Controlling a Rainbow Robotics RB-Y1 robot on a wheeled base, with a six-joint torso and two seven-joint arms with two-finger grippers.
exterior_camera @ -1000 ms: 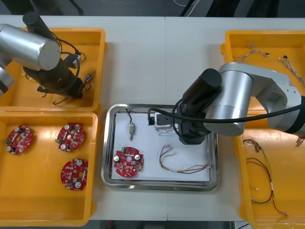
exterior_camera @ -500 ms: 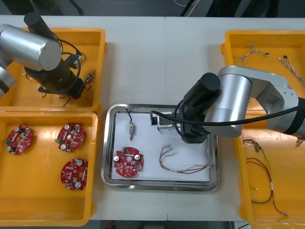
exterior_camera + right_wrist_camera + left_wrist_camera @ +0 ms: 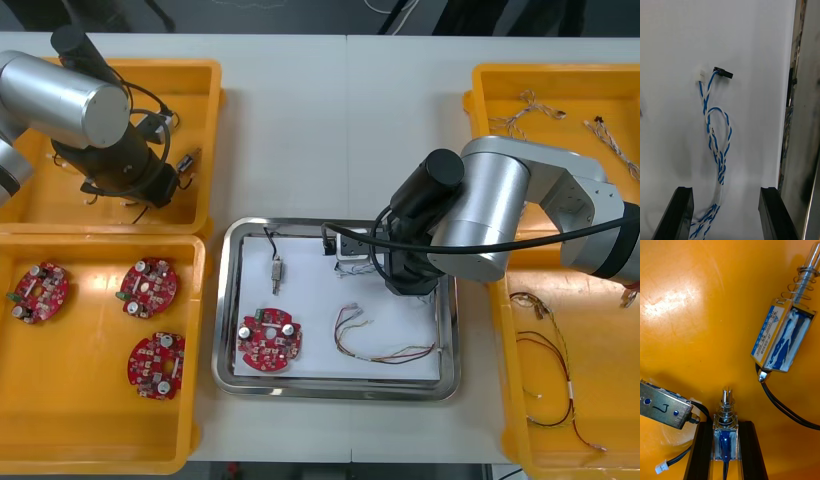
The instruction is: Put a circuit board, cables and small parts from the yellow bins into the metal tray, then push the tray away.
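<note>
Overhead, the right arm point(image 3: 480, 215) is hanging over the metal tray's point(image 3: 228, 300) far right corner, and the left arm point(image 3: 70, 100) is reaching into a yellow bin point(image 3: 30, 195). Right wrist: the right claw point(image 3: 724, 189) is gaping wide, a blue and white cable point(image 3: 717, 150) lying between its fingers on the tray's white floor. Left wrist: the left claw point(image 3: 725, 423) is clamping a small metal part point(image 3: 725, 437).

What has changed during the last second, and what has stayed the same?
The right arm moved a little toward the far edge of the metal tray. The right tool is open over the twisted blue and white cable, which lies on the tray's white floor. The left arm stayed in the far left yellow bin, with the left tool shut on a small metal part. The red circuit board did not move.
</note>
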